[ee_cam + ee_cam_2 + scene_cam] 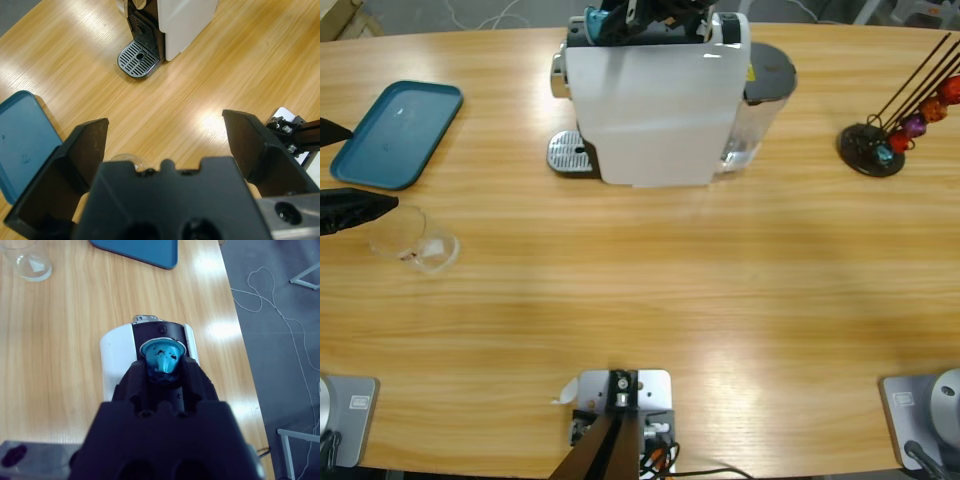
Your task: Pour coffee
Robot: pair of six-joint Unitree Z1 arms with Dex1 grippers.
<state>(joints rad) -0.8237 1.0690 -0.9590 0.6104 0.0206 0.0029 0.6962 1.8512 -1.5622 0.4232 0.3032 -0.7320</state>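
We see the glass (413,240) near the tabletop's (650,300) left edge, a small clear tumbler standing upright, mouth up; any coffee in it is too thin to make out from above, beyond a faint dark fleck at its base. The left gripper (355,208) comes in from the left edge, its black jaw tip touching or just over the glass's left rim. In the left wrist view the left gripper (162,145) has its jaws spread wide apart, and only a sliver of the glass (127,158) rim shows between them, just above the black body — the rest is hidden.

Just beyond the glass lies a teal tray (398,133), flat and near the left edge. Farther along, at the middle of the far side, stands the white coffee machine (655,100) with its round metal drip grate (570,153) on the left. The right gripper (162,371) is over the machine's top, clamped on a teal capsule (162,357) whose rim faces the machine's opening.

Well apart, at the far right, a dark capsule rack (880,140) holds coloured capsules.
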